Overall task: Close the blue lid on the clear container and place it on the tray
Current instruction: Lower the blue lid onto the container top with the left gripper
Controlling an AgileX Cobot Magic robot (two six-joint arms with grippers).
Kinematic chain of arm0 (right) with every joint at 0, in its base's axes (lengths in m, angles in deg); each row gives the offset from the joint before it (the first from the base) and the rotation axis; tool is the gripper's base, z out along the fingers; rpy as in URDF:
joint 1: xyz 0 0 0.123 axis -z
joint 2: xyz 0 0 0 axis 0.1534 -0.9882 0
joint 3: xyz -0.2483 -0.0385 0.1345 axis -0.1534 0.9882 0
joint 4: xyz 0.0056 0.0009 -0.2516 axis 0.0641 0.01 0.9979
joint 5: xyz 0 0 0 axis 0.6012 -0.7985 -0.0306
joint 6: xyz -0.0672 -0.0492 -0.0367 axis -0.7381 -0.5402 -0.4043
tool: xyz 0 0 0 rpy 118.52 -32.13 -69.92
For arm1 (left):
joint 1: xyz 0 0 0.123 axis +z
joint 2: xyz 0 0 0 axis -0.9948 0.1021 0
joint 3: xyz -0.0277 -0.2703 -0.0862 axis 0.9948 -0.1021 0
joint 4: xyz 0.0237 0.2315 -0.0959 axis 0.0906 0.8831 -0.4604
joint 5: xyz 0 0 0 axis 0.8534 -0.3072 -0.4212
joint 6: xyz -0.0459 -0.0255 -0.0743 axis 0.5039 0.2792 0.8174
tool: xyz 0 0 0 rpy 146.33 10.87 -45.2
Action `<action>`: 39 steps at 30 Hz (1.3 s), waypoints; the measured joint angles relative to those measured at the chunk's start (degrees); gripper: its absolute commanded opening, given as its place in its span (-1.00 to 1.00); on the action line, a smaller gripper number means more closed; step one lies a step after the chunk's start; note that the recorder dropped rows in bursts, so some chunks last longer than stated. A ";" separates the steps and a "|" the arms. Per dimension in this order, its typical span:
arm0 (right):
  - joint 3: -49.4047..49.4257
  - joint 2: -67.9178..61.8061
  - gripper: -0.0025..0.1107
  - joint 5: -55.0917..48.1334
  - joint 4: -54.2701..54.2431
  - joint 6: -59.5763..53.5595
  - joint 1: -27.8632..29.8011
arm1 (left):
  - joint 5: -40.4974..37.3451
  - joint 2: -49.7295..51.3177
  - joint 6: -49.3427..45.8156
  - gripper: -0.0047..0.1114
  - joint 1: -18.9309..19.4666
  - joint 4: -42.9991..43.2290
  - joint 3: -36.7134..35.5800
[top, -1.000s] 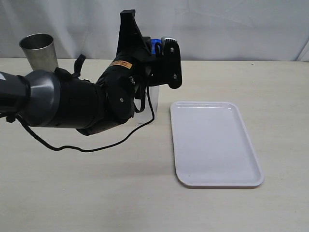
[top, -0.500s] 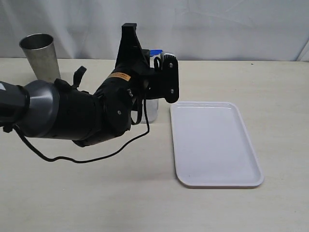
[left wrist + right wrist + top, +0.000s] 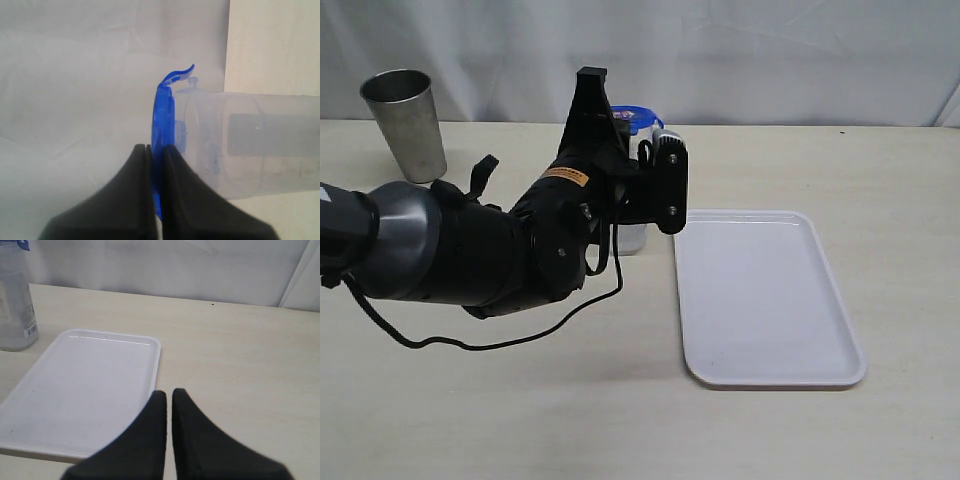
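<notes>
Item 1, L gripper (image 3: 156, 147): we log fingers (image 3: 120, 200) pinching lid (image 3: 162, 107) edge.
Item 2, lid: on mouth of container (image 3: 250, 145), one flap flared.
Item 3, container: upright on table (image 3: 520, 400), just beside tray (image 3: 760, 300), at tray's 10 o'clock.
Item 4, R gripper (image 3: 169, 392): fingers pressed together, empty.
Item 5, cup (image 3: 405, 115): table's 10 o'clock, well apart.

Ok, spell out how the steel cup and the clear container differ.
The steel cup is opaque grey metal; the clear container is see-through plastic. The cup is open-topped; the container has the blue lid on its rim. The cup stands far from the tray; the container stands beside it. Both are upright on the table.
</notes>
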State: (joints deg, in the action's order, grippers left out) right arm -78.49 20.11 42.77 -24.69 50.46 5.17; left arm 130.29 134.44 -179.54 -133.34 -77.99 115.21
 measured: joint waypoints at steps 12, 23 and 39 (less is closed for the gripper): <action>0.00 0.00 -0.88 0.00 0.00 0.00 0.00 | 0.00 0.00 0.00 -0.92 -0.37 -0.86 0.00; 0.00 0.00 -0.88 0.00 0.00 0.00 0.00 | -2.91 0.00 0.00 -0.92 -1.33 -1.62 0.00; 0.00 0.00 -0.88 0.00 0.00 0.00 0.00 | -5.28 0.00 0.00 -0.92 -1.36 -4.39 0.00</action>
State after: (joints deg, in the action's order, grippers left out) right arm -78.49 20.11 42.77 -24.69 50.46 5.17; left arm 125.00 134.44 -179.54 -134.71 -82.39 115.21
